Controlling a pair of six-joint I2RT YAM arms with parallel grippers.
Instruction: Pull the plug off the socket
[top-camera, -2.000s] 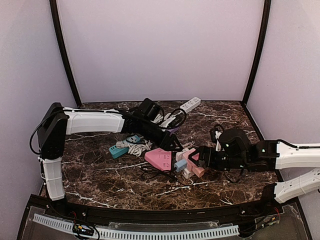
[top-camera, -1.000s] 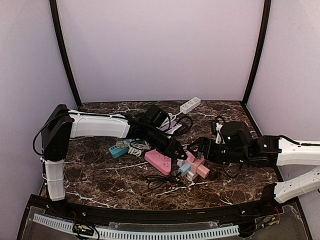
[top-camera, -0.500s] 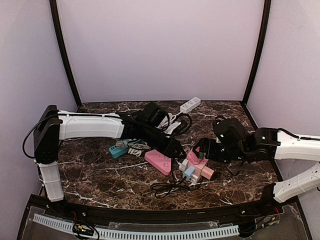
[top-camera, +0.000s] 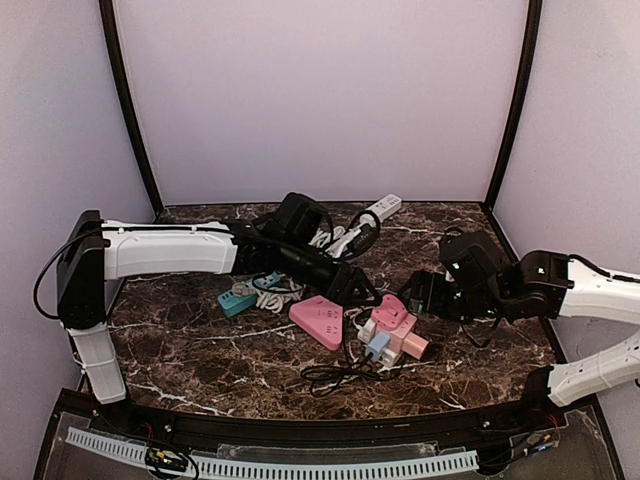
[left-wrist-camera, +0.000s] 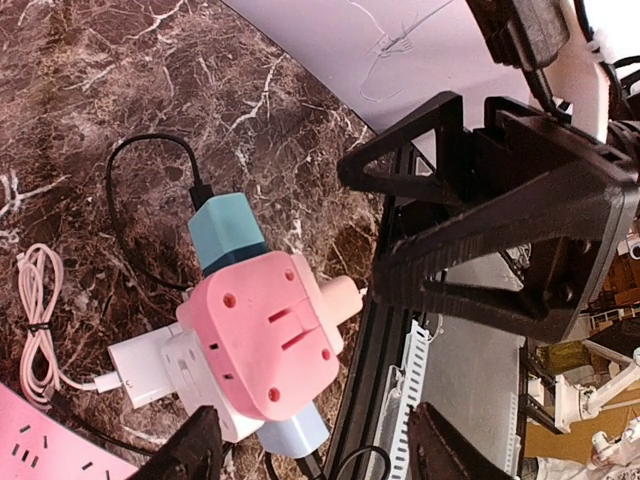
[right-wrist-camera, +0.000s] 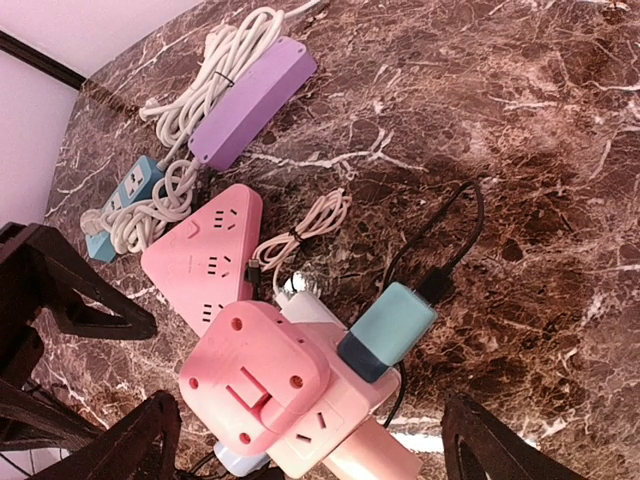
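Left gripper and right gripper gape empty, flanking pink socket, teal plug inserted.

Reads to me as a robotics lab test booth: plain lilac walls on three sides, black corner posts, dark marbled surface, white robot arms bolted at its near edge, slotted cable duct beneath.

cube socket: pink
plug: teal
second plug: white
triangular strip: pink
long strip: purple
small strip: blue
coiled cord: white
thin cable: black
table: dark brown marble, white veins
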